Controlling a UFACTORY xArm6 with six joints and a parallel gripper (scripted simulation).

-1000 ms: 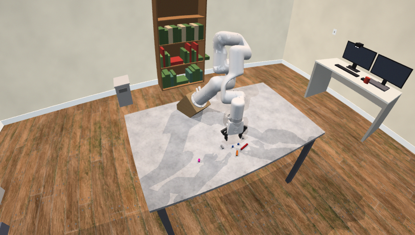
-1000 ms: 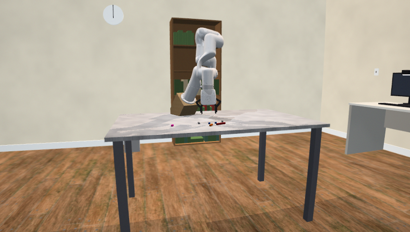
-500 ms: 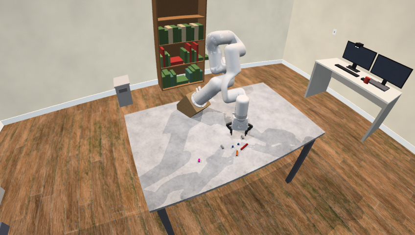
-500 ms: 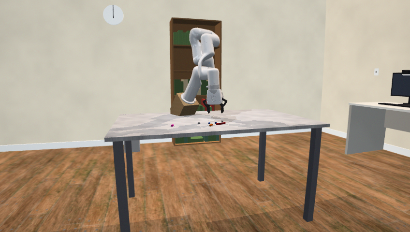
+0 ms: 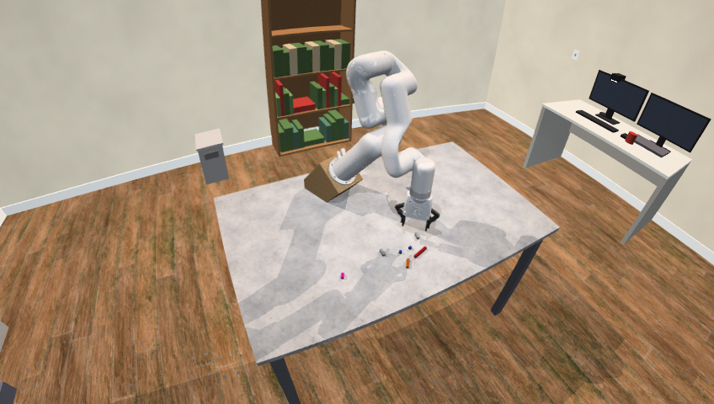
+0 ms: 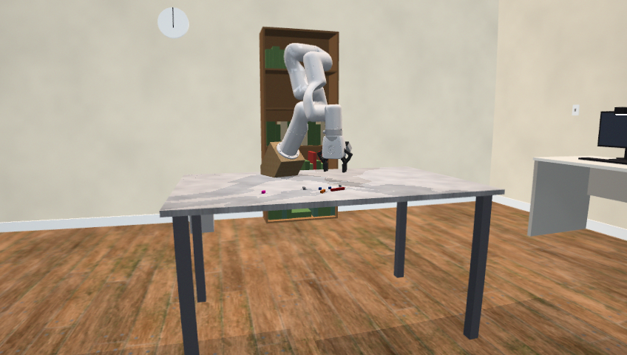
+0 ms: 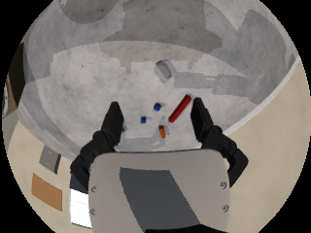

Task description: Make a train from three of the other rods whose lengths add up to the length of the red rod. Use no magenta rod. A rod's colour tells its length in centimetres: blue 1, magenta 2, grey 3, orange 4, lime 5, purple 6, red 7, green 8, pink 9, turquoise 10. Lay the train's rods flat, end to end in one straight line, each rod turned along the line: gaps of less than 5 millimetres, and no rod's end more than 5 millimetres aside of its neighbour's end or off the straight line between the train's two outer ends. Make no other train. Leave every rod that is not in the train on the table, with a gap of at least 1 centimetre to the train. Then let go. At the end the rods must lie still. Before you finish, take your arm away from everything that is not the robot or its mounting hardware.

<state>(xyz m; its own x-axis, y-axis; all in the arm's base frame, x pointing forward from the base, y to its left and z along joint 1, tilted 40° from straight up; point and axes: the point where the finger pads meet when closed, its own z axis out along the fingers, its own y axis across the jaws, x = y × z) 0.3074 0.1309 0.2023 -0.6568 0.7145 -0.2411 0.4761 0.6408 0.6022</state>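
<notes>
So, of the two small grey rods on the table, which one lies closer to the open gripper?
The grey rod just below the gripper, a short way from the long red rod. The other grey rod lies farther left.
</notes>
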